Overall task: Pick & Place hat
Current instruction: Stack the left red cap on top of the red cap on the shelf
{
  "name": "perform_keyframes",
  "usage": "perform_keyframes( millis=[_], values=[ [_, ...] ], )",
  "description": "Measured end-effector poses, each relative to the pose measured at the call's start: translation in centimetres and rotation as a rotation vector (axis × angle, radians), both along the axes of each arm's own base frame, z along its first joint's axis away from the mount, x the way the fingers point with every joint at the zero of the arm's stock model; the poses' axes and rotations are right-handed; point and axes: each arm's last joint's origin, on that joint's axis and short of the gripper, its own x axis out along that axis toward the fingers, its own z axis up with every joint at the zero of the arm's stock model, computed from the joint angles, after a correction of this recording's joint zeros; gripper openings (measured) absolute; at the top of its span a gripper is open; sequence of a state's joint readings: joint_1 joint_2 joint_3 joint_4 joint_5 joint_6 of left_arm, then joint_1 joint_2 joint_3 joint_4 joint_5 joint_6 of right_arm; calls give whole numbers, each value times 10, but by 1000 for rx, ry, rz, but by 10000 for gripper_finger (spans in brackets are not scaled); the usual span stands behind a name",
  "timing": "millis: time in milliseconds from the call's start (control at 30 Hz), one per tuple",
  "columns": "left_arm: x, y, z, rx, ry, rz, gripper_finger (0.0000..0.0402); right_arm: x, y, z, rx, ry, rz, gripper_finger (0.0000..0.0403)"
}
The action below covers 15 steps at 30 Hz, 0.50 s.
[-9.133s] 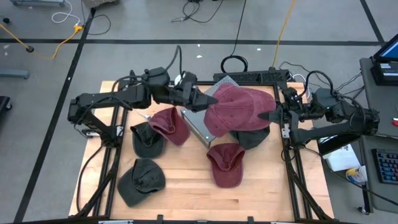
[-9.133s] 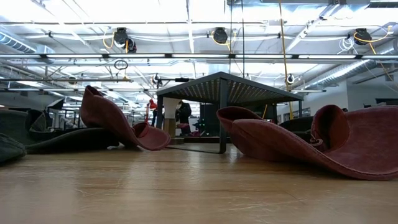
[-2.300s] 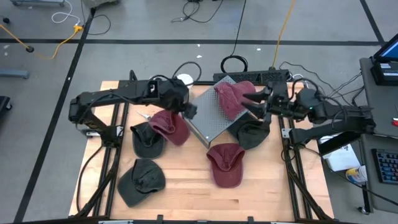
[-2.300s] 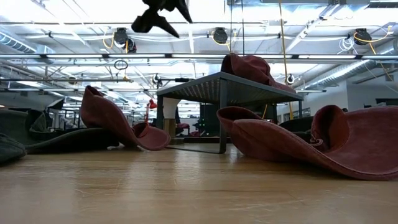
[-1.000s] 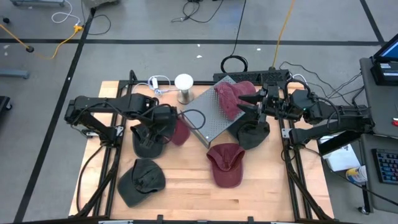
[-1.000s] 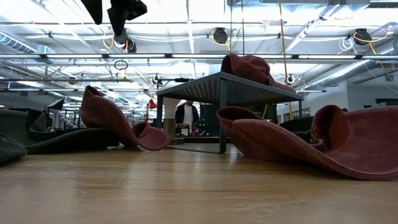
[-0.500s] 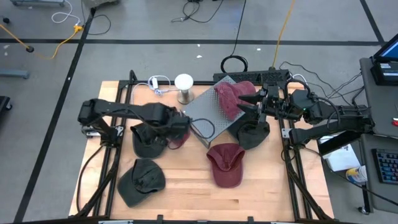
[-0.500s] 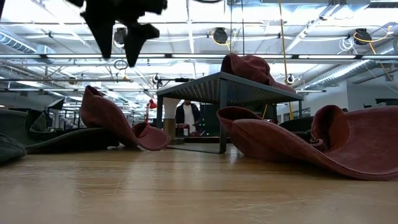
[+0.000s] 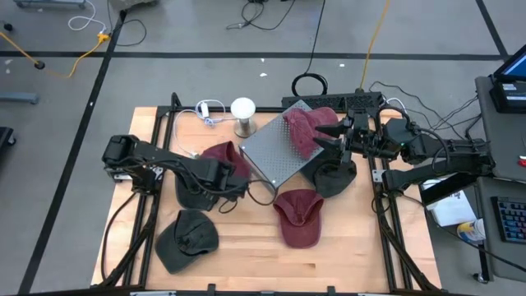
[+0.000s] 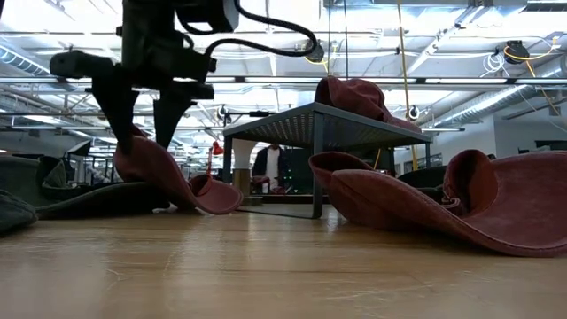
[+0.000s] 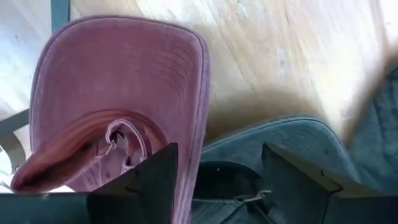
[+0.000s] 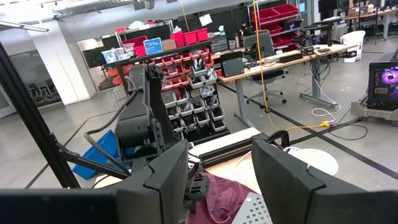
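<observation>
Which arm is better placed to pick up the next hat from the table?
The left. Its open hand hangs right above the maroon hat and the dark hat beside it, while the right hand waits near the hat on the metal stand.

You see maroon hats and dark green hats on a light wood table, a grey perforated platform, and a white round object.

Two dark jointed arms, looping black cables, blocky black fingers
</observation>
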<state>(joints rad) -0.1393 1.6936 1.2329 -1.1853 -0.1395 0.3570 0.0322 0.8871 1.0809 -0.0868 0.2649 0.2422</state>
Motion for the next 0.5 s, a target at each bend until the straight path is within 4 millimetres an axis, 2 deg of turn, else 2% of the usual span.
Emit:
perform_keyframes(
  millis=[233, 500],
  values=[
    [0, 0, -14, -3, -23, -58, 206, 0, 0, 0, 1, 0, 0, 171],
    [0, 1, -14, 4, -29, -27, 172, 0, 0, 0, 4, -1, 0, 171]
  ],
)
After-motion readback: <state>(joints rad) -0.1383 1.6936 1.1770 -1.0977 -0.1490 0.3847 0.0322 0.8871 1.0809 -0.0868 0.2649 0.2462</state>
